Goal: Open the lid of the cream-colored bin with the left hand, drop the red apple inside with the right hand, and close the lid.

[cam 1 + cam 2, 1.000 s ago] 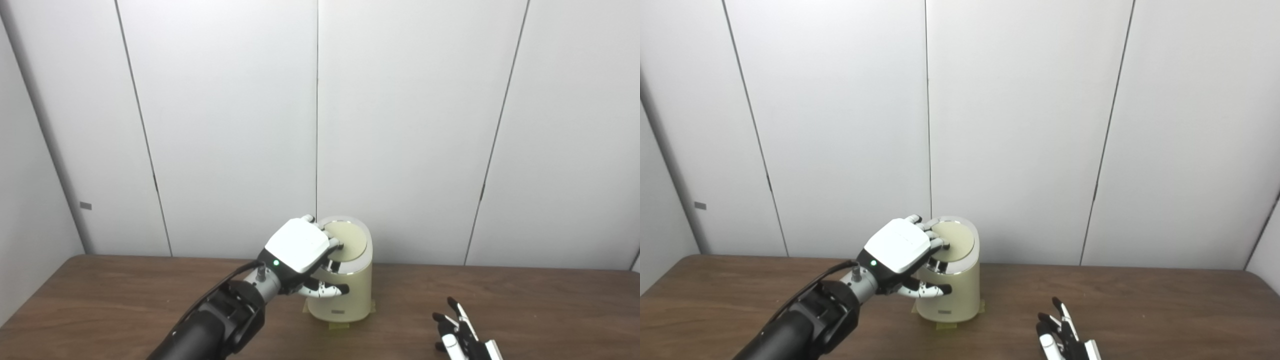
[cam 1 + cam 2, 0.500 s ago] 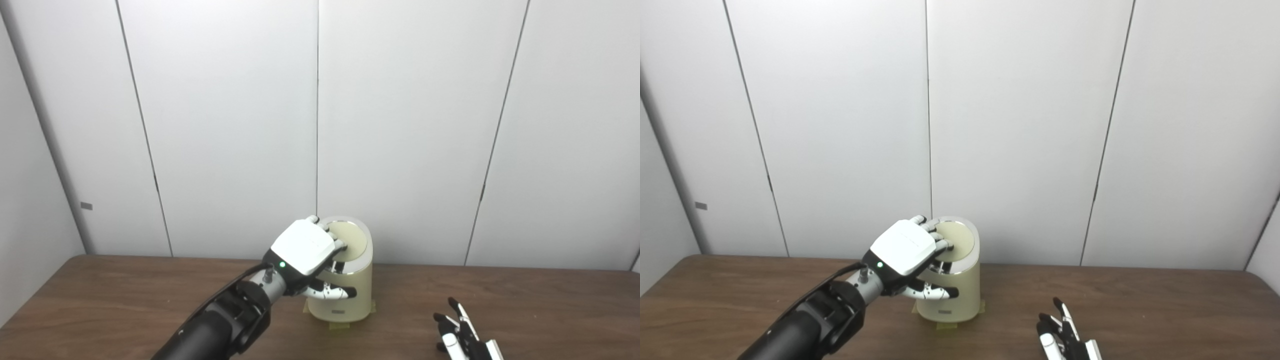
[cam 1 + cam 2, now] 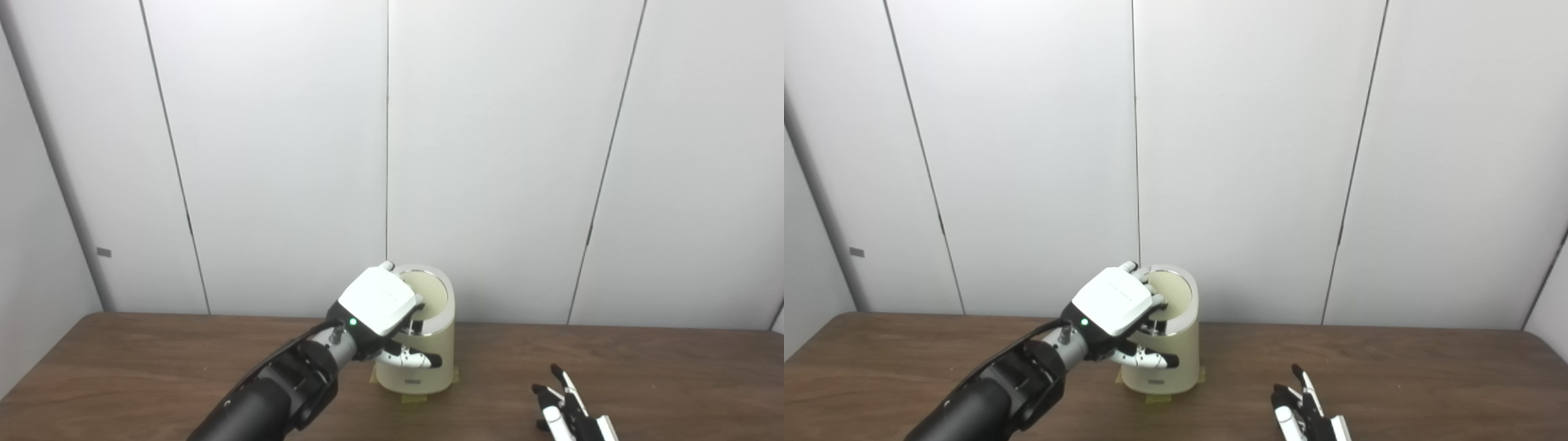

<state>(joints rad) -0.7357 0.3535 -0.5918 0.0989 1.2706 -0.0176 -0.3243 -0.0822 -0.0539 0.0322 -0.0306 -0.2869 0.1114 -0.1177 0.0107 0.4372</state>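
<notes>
The left hand (image 3: 381, 301) is backed by a flat white plate, rounded at its corners. A small green light is seen at the plate's 7 o'clock corner. Its fingers (image 3: 409, 359) are made of white segments with black tips. A silver wrist collar with a small stud is joined to a thick, glossy black forearm, along which a black cable is run. The right hand (image 3: 1304, 416) is built in black and white.

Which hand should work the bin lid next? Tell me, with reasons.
Left. The left hand sits on the lid of the cream bin, fingers over its near edge. The right hand is held open above the table, apart from the bin, holding nothing.
</notes>
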